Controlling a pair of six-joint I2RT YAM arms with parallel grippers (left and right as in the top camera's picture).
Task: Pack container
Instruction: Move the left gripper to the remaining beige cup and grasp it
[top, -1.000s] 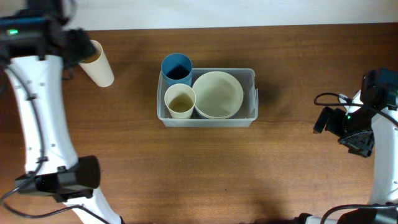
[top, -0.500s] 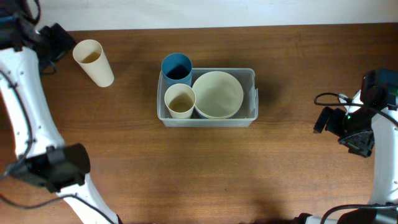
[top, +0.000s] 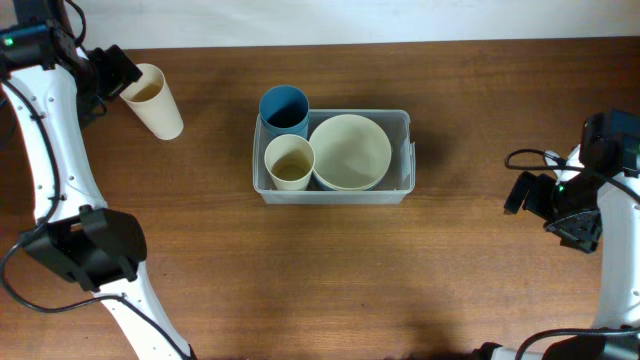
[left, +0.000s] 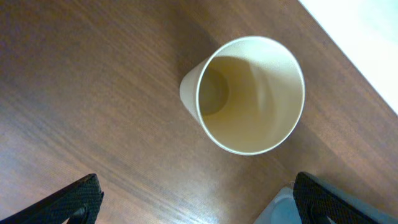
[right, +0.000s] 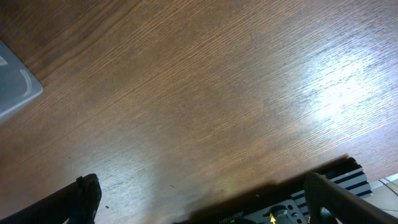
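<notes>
Wood table (top: 480, 120); container (top: 340, 196) upright, long axis left-right.

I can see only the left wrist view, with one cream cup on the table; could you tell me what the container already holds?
Observer: The container holds a blue cup, a cream cup and a cream bowl.
Operator: Where is my loose cup relative to it?
Observer: The loose cup stands apart from it, on the left gripper's side, near the table's far edge.
Operator: And the right gripper?
Observer: The right gripper is open and empty over bare table.
</notes>
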